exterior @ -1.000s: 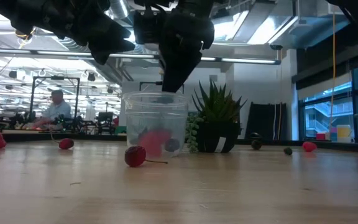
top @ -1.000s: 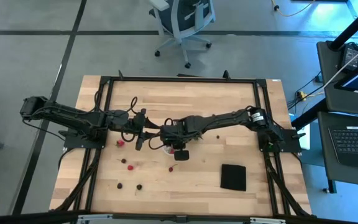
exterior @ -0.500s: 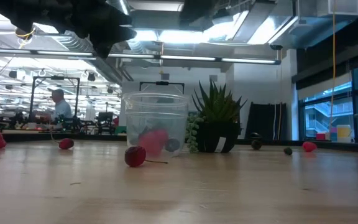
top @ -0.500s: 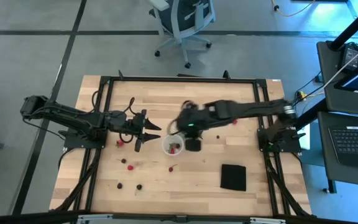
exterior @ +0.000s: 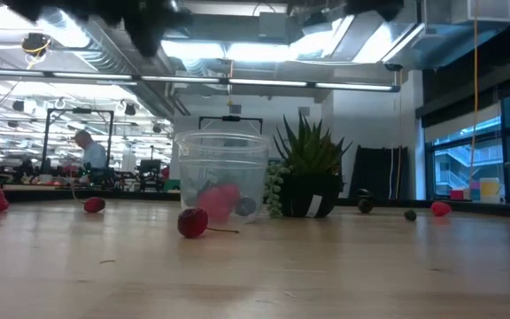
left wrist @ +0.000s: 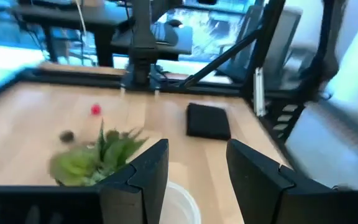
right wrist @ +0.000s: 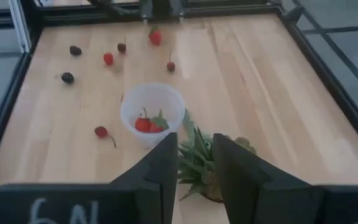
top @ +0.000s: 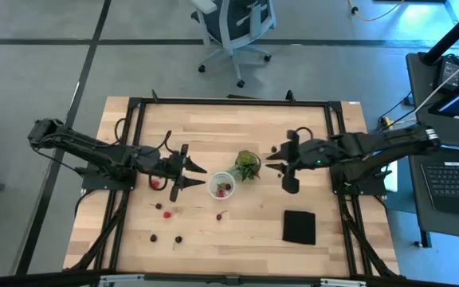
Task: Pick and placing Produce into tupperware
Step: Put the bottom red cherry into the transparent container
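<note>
Tub (top: 221,187): round, translucent plastic, on the wood table (top: 237,135), red strawberry (right wrist: 143,124) inside. Spiky green plant (top: 247,166) just beside the tub. Loose glossy berries (top: 168,214) near it; a stemmed cherry (exterior: 193,221) closest. Left gripper (top: 195,172) beside the tub, fingers parted, empty. Right gripper (top: 281,166) past the plant, narrow gap, empty. Flat black square (top: 299,226) well apart.

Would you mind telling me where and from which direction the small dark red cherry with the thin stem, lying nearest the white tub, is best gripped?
Grip the small dark red cherry across its round body, coming straight down from above. It lies alone on the bare wooden table, clear of the round translucent white tub, so fingers probably fit either side. Its thin stem trails sideways and looks too slight to hold.
</note>
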`<state>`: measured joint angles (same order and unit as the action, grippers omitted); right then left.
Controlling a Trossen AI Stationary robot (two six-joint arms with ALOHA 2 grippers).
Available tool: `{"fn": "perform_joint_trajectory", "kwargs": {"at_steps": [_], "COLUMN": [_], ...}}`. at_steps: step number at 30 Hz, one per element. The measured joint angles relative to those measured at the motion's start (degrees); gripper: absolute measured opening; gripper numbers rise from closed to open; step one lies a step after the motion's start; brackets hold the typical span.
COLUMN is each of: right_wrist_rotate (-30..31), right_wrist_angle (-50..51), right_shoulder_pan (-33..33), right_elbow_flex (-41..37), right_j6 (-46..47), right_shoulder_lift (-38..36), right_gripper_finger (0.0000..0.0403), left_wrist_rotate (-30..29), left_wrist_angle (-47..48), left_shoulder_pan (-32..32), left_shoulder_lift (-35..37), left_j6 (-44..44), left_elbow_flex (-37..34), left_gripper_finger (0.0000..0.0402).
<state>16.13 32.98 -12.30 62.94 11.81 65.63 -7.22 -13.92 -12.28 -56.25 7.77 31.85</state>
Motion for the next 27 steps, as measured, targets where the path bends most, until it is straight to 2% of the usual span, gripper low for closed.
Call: {"fn": "perform_joint_trajectory", "kwargs": {"at_steps": [4, 7, 11, 16, 20, 27], "right_wrist_rotate": [-0.1, -0.1, -0.1, -0.1, -0.1, -0.1], "right_wrist_angle": [-4.2, -5.8, -5.4, -3.1, -3.2, -3.0], "right_shoulder_pan": [0.8, 1.3, 1.3, 1.3, 1.3, 1.3], "right_elbow_flex": [-8.0, -11.6, -14.5, -16.0, -16.4, -16.4], "right_j6": [0.0, 0.2, -0.4, -3.1, -3.2, -3.5], "right_shoulder_lift": [-4.9, -7.5, -9.1, -9.7, -9.8, -9.7], "right_gripper_finger": [0.0103, 0.0103, 0.0103, 0.0103, 0.0103, 0.0103], "left_wrist_rotate": [-14.1, -20.4, -22.8, -26.3, -25.7, -25.1], "left_wrist_angle": [13.9, 20.7, 23.2, 29.8, 31.5, 31.4], "left_shoulder_pan": [-6.9, -10.5, -14.2, -16.7, -16.8, -18.5], "left_shoulder_lift": [-1.6, -3.9, -9.7, -21.1, -28.7, -38.0], "left_j6": [-7.9, -6.6, -2.4, 0.5, 7.5, 20.2], "left_elbow_flex": [10.3, 17.4, 23.7, 30.5, 34.2, 37.0], "left_gripper_finger": [0.0156, 0.0156, 0.0156, 0.0156, 0.0156, 0.0156]}}
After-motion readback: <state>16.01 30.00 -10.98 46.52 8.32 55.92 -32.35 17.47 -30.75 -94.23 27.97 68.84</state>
